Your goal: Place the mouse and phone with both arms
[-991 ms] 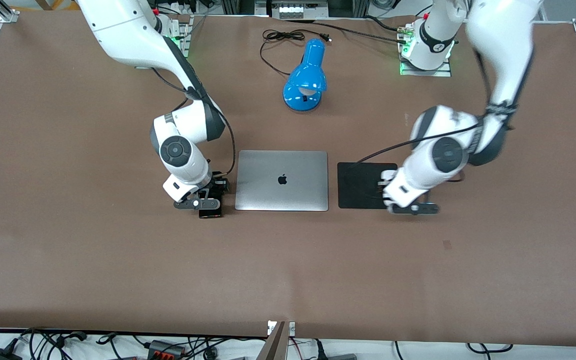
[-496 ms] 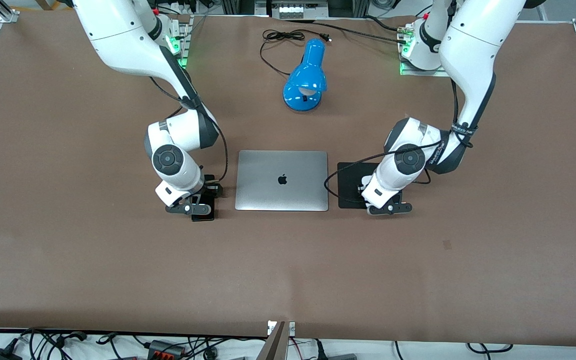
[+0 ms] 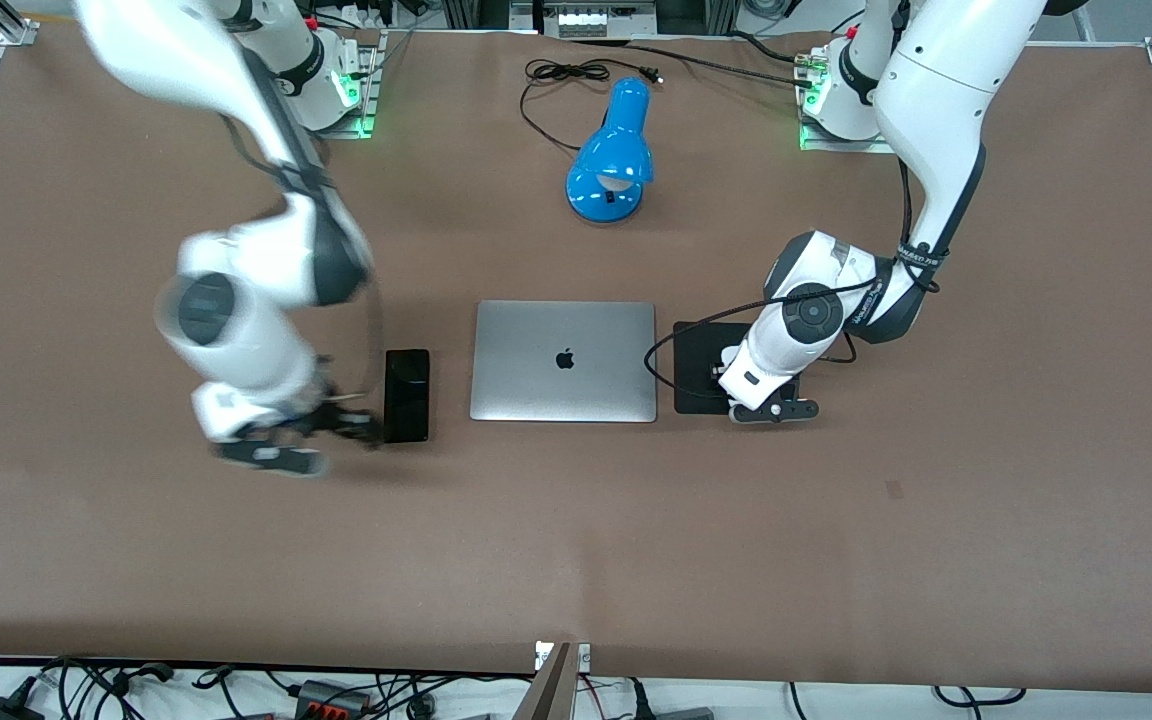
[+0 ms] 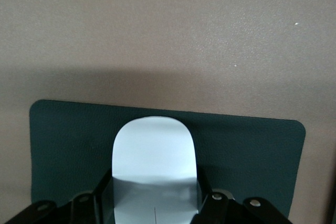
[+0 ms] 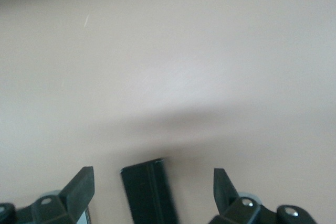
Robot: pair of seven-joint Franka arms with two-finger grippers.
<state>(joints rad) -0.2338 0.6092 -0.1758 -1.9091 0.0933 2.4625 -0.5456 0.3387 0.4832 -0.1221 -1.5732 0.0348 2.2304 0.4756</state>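
Note:
The black phone [image 3: 406, 394] lies flat on the table beside the laptop, toward the right arm's end. My right gripper [image 3: 348, 422] is open and empty just beside the phone; in the right wrist view [image 5: 151, 176] its fingers stand wide apart with the phone [image 5: 149, 195] below them. My left gripper [image 3: 771, 408] is low over the black mouse pad [image 3: 698, 365]. In the left wrist view [image 4: 155, 195] it is shut on the white mouse [image 4: 154, 153], which sits over the pad [image 4: 252, 150]. The mouse is hidden in the front view.
A closed silver laptop [image 3: 564, 360] lies between the phone and the mouse pad. A blue desk lamp [image 3: 613, 155] with its black cord [image 3: 561, 75] lies nearer the robots' bases.
My right gripper let go of the phone and swung away toward the right arm's end of the table. My left gripper shifted slightly toward the laptop over the pad.

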